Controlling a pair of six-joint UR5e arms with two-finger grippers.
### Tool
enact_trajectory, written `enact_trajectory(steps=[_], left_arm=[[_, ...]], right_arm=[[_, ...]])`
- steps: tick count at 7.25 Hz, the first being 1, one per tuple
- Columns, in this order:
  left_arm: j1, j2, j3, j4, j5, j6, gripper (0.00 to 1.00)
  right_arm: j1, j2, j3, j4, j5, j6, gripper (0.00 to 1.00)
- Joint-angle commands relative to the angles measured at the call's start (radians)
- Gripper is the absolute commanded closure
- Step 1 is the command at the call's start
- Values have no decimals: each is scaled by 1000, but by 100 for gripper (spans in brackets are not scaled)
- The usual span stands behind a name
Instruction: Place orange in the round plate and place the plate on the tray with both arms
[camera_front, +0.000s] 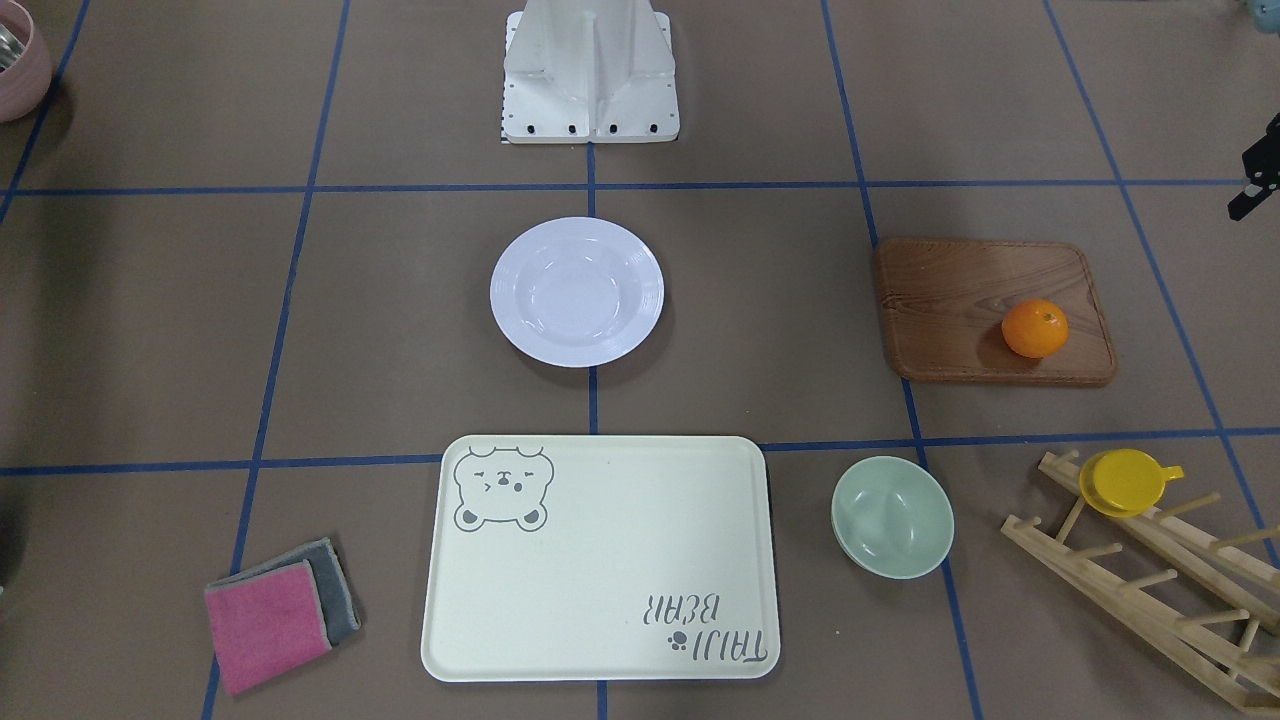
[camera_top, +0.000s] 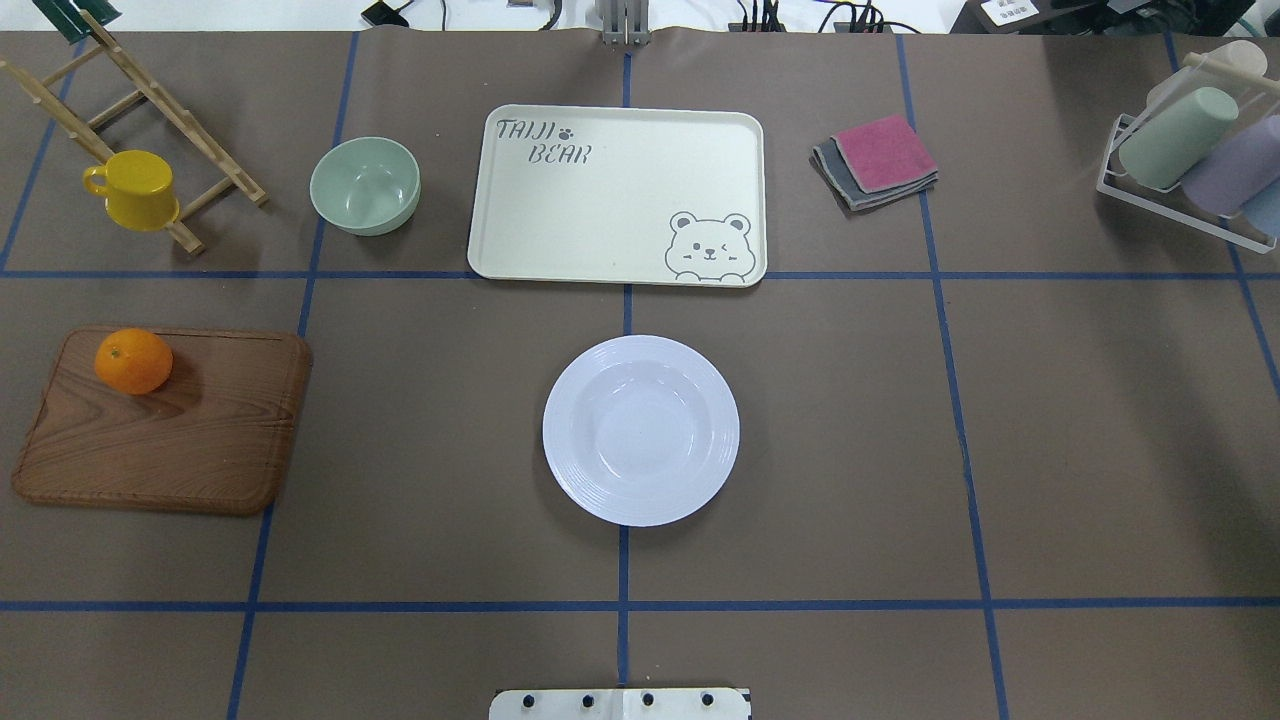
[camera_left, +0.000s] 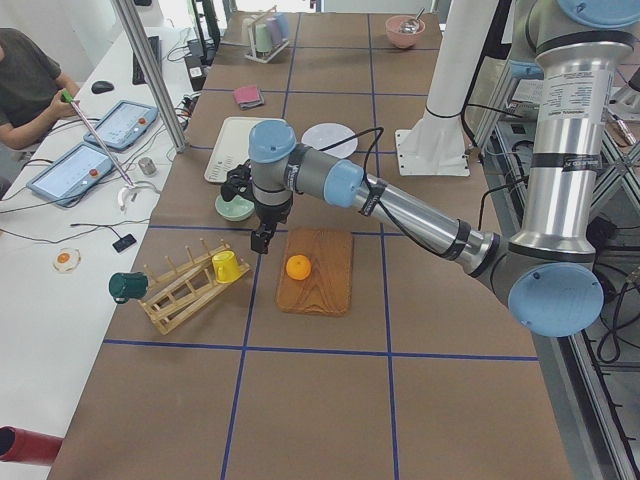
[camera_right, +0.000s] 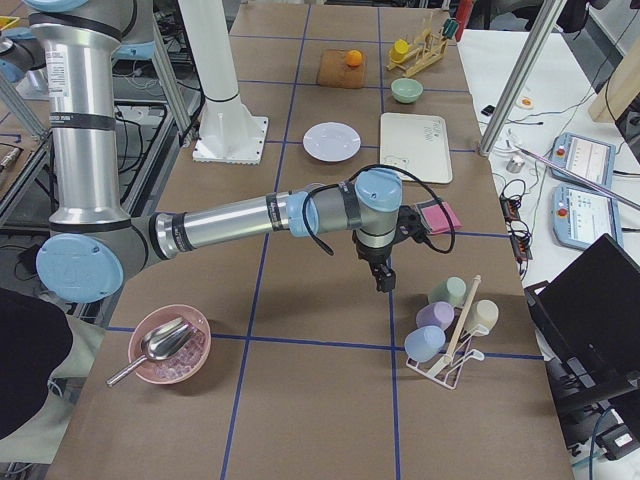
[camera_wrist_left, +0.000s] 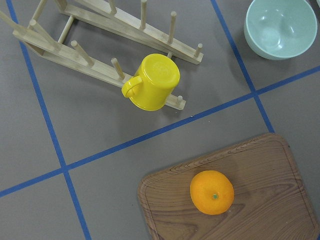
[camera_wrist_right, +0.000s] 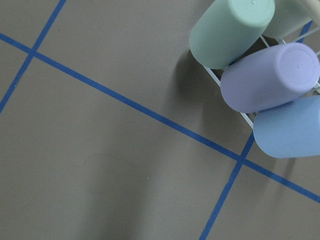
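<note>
Plate (camera_top: 640, 430): white, flat on the table (camera_top: 420, 520) straight ahead of the robot's base (camera_top: 620, 703), on the centre blue line (camera_top: 623, 580); well apart from both grippers.
Board (camera_top: 180, 440): brown wood, on the robot's left, level with the plate and well apart from it.
Orange (camera_top: 134, 361): sits on the board near its far left corner, stem dimple up in the left wrist view; not in the plate.
Left gripper (camera_left: 262, 238): hangs fingers-down over the table near the board's far edge, above the orange and apart from it. Its jaws stand wide open.
Right gripper (camera_right: 382, 276): hangs fingers-down over bare table on the robot's right, between the cloths and the pastel cups. Its jaws stand wide open.
Tray (camera_top: 620, 200): cream, just beyond the plate and apart from it, with the bear face at its near right corner and the lettering at its far left.
Bowl (camera_top: 365, 185): pale green, upright, near the tray's left edge.
Cloths (camera_top: 880, 160): pink over grey, right of the tray.
Cup (camera_top: 135, 190): yellow, hung on a wooden rack (camera_wrist_left: 150, 40), far left.
Pastel cups (camera_wrist_right: 270, 75): 4 on their sides in a white wire stand, far right.
</note>
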Motion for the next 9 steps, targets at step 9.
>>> enact_trajectory(steps=[9], left_arm=[[294,-13,36,-87,166,-94,1]], right_arm=[[0,-7,4,1,2,-15,0]])
